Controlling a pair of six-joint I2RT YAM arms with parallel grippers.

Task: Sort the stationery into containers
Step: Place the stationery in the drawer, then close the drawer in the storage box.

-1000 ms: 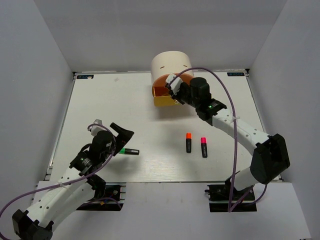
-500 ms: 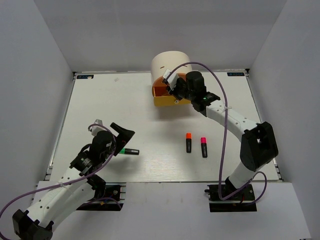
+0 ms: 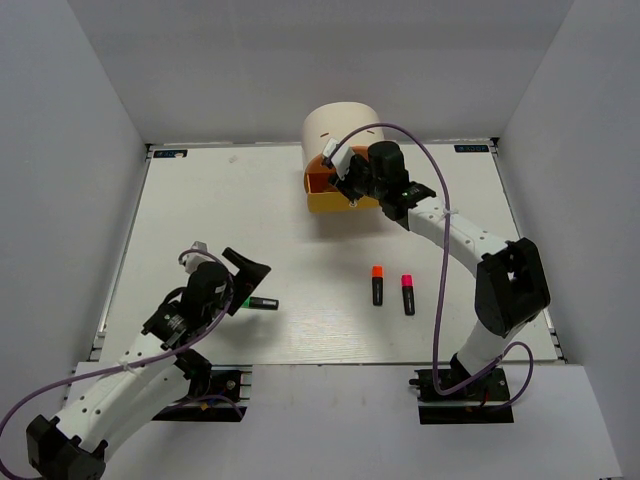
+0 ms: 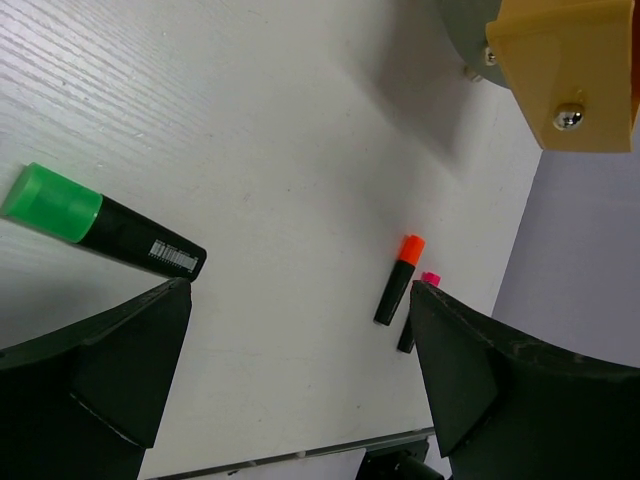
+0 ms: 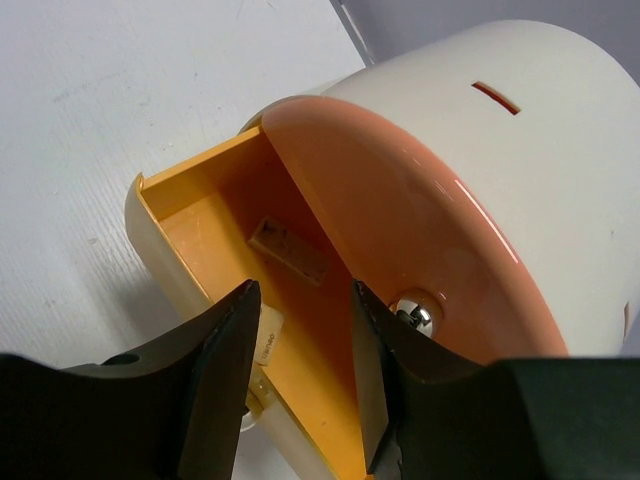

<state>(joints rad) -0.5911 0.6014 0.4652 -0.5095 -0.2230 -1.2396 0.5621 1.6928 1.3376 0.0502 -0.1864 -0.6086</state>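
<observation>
The cream half-cylinder unit stands at the back with its yellow drawer pulled open. My right gripper hovers over that drawer, open and empty. In the right wrist view its jaws frame the yellow drawer, which holds a tan block and a white eraser. The peach-orange drawer front with its knob is beside it. My left gripper is open and empty, just above the green-capped highlighter. The orange-capped and pink-capped highlighters lie side by side at centre right.
In the left wrist view the green highlighter lies beyond the left finger. The orange highlighter and pink highlighter lie near the right finger. The yellow drawer front shows at top right. White walls enclose the table.
My right gripper has moved a little back and left, closer over the open yellow drawer. The left arm has hardly moved. The highlighters lie where they were.
</observation>
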